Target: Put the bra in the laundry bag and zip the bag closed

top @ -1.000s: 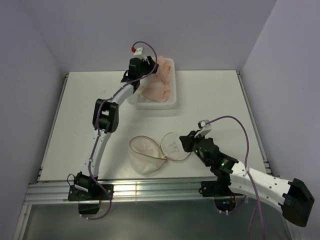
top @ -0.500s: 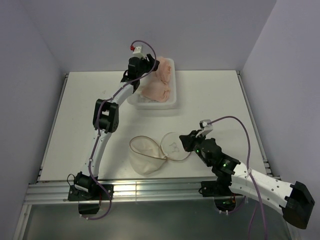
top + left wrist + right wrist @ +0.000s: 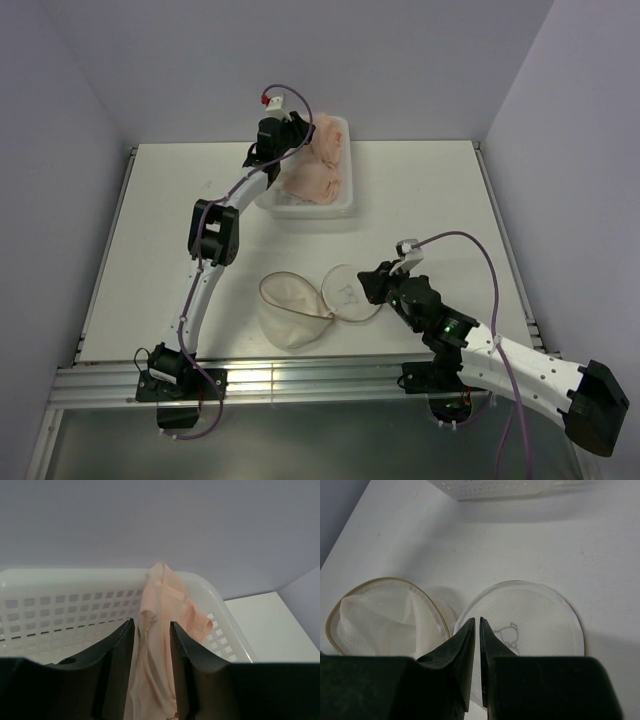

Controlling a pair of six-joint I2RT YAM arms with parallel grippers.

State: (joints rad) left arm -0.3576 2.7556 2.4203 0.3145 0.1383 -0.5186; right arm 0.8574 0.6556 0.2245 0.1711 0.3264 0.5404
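The bra [image 3: 165, 605] is a peach soft garment; it hangs between the fingers of my left gripper [image 3: 152, 622], which is closing on it over the white perforated basket [image 3: 60, 605]. In the top view the left gripper [image 3: 290, 128] is at the basket's far left, with more peach fabric [image 3: 318, 175] lying inside. The laundry bag [image 3: 290, 310] is a white mesh cylinder with a tan rim, lying open; its round lid [image 3: 345, 292], with a dark printed mark, lies flat beside it. My right gripper [image 3: 480, 621] is shut over the lid [image 3: 535, 615], next to the bag's mouth [image 3: 380, 615].
The white basket [image 3: 340, 205] stands at the table's back middle against the wall. Walls close in the table on the left, the back and the right. The right arm [image 3: 470, 340] reaches in from the near right.
The left gripper has closed partway on the peach garment. The right gripper has stayed still by the lid. The bag and the lid lie as before.
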